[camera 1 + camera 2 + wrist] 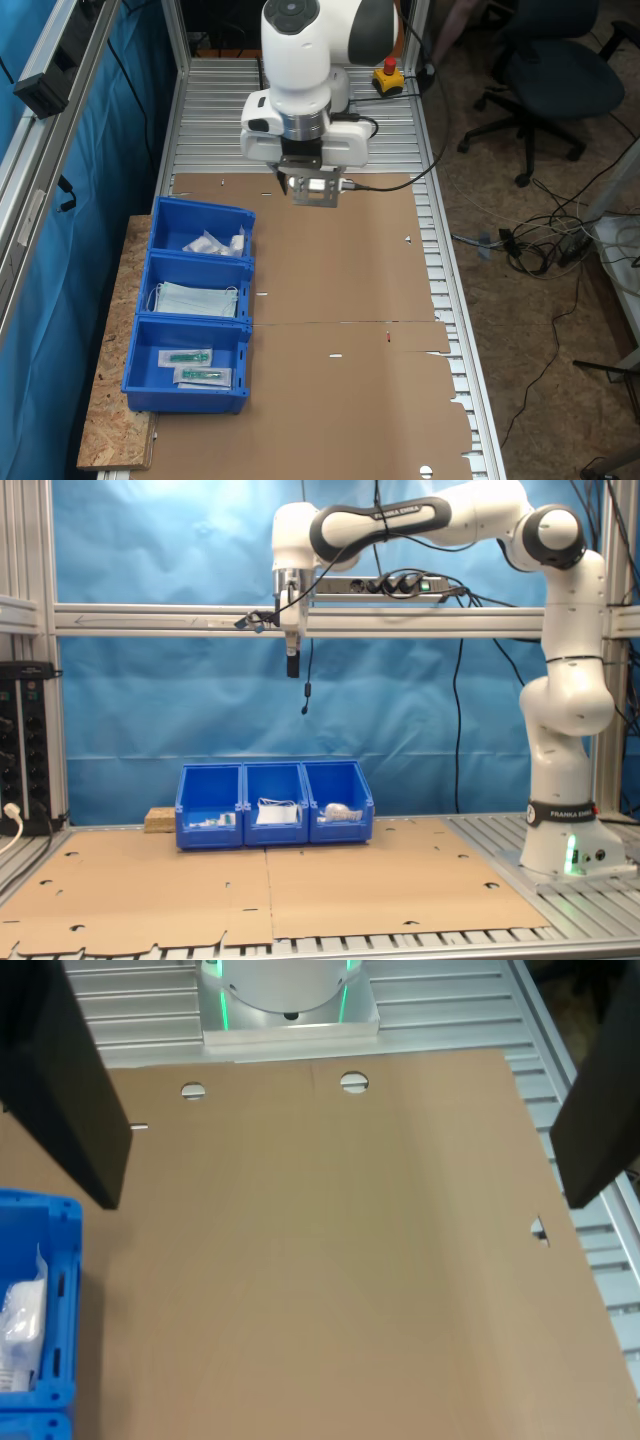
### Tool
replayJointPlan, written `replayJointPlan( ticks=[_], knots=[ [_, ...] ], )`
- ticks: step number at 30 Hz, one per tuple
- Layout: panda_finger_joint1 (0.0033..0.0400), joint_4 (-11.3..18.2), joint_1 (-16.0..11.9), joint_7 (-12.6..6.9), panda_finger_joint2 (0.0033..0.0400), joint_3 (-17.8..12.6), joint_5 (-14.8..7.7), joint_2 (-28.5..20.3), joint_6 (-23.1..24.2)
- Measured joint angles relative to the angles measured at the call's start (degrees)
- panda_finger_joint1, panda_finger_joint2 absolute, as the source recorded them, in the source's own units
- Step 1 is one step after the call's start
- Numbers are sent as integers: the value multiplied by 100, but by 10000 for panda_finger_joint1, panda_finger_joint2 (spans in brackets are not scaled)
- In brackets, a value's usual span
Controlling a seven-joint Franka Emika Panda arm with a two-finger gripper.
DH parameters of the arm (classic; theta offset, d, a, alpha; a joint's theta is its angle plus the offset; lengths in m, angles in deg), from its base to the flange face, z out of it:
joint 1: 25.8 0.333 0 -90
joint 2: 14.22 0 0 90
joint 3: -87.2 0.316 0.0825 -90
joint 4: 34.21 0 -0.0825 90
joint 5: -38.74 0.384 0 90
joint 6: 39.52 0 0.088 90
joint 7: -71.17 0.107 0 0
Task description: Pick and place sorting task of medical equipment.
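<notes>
Small white plastic-wrapped packets, the medical equipment [215, 242] [340, 811] [20, 1320], lie in an end compartment of a row of three blue bins [200, 208] [275, 780]. My gripper [315, 190] [292, 665] [330, 1110] hangs high above the brown cardboard [340, 300], well clear of the bins. Its black fingers [60, 1080] stand wide apart in the wrist view, open, with nothing between them.
The middle bin holds pale blue face masks [195, 298] [278, 813]. The other end bin holds clear packets with green parts [195, 365]. A wooden board [110, 420] lies behind the bins. A yellow stop button [388, 78] sits near the arm's base [570, 850]. An office chair [550, 70] stands off the table.
</notes>
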State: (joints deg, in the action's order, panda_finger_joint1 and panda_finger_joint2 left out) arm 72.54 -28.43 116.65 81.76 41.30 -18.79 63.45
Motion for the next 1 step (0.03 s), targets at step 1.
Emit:
replayJointPlan(
  ticks=[1],
  knots=[
    [400,-49,-41,0,400,121,-3,-17,-86]
  ],
)
